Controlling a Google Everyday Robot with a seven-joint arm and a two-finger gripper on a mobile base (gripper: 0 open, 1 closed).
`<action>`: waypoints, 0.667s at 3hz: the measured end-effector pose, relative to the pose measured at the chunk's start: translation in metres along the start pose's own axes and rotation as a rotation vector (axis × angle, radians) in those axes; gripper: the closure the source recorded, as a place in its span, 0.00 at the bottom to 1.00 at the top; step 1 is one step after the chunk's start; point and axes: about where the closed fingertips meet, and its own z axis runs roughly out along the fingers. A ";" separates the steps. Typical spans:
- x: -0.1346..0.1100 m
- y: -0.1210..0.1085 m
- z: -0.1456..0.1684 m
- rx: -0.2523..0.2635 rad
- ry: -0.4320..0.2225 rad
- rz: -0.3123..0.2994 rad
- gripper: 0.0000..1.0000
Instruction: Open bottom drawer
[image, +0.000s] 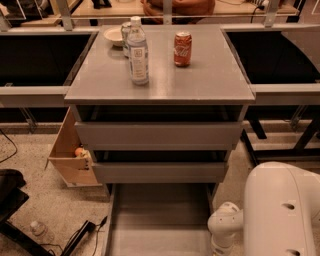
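Observation:
The bottom drawer (160, 220) of the grey cabinet stands pulled out toward me, and its plain grey tray shows from above; its front panel lies below the picture's bottom edge. Above it are the two wider grey drawer fronts, the top one (157, 135) and the middle one (160, 171), both slightly ajar. My white arm (282, 210) fills the lower right, with a rounded joint (225, 231) beside the drawer's right side. My gripper is out of view, below the bottom edge.
On the cabinet top (210, 85) stand a water bottle (138, 52), a red soda can (182, 49) and a bowl (114, 35). An open cardboard box (70, 157) sits left of the cabinet. A plastic bottle (37, 229) and cables (80, 236) lie on the floor.

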 end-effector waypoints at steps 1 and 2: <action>0.000 0.000 0.000 0.000 0.000 0.000 0.39; 0.000 0.000 0.000 0.000 0.000 0.000 0.16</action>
